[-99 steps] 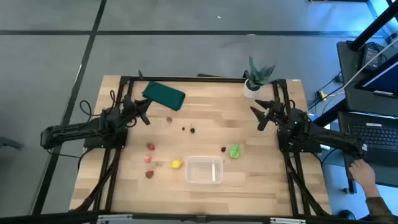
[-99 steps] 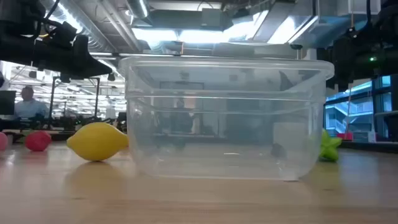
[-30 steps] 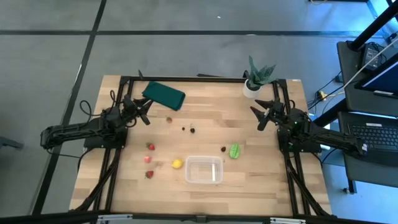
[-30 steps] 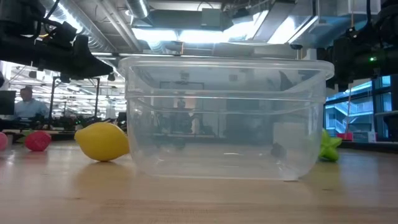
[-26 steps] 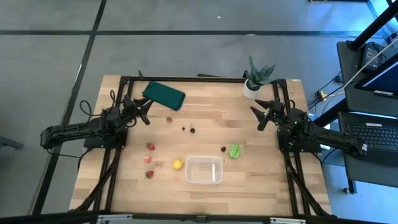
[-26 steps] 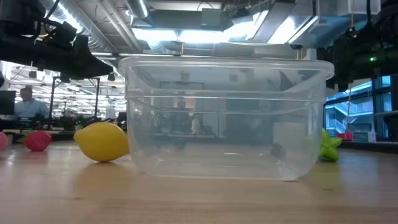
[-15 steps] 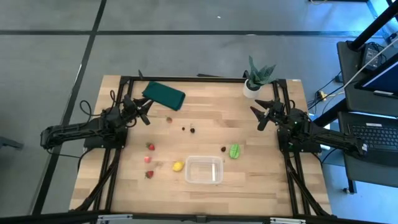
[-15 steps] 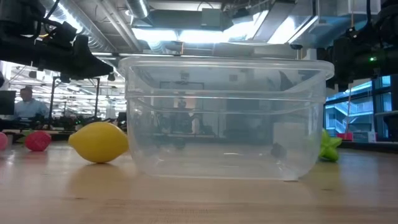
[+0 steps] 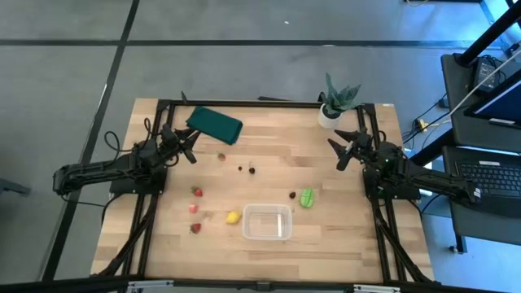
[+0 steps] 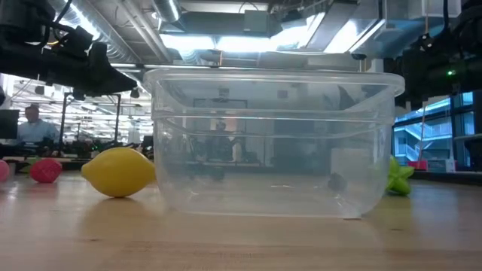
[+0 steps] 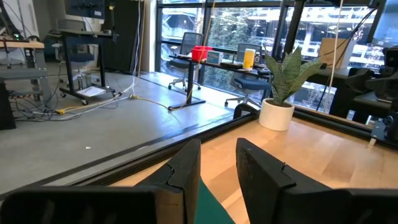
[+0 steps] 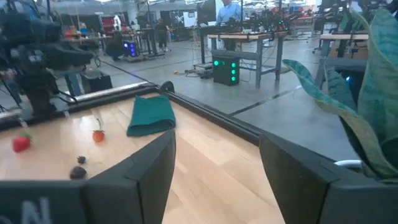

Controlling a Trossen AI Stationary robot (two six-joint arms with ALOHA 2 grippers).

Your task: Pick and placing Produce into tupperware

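The clear tupperware tub (image 9: 267, 222) stands near the table's near edge and fills the low view (image 10: 271, 143). The yellow lemon (image 9: 233, 217) lies just left of it (image 10: 118, 172). The light green piece (image 9: 307, 197) lies beyond the tub's right corner. Three red strawberries (image 9: 195, 208) lie left of the lemon. A fourth red piece (image 9: 221, 156) and dark berries (image 9: 247, 170) lie farther back. One more berry (image 9: 293, 195) lies beside the green piece. My left gripper (image 9: 189, 145) hovers open at the left side (image 11: 217, 168). My right gripper (image 9: 340, 155) hovers open at the right (image 12: 217, 162).
A dark green folded cloth (image 9: 216, 124) lies at the far left. A spiky plant in a white pot (image 9: 336, 102) stands at the far right corner. A dark metal frame (image 9: 260, 103) runs along the table's edges. People and desks show in the room beyond.
The lemon has rocked a little on its spot beside the tub, its left tip ending slightly farther left in the low view. Both arms have kept still.
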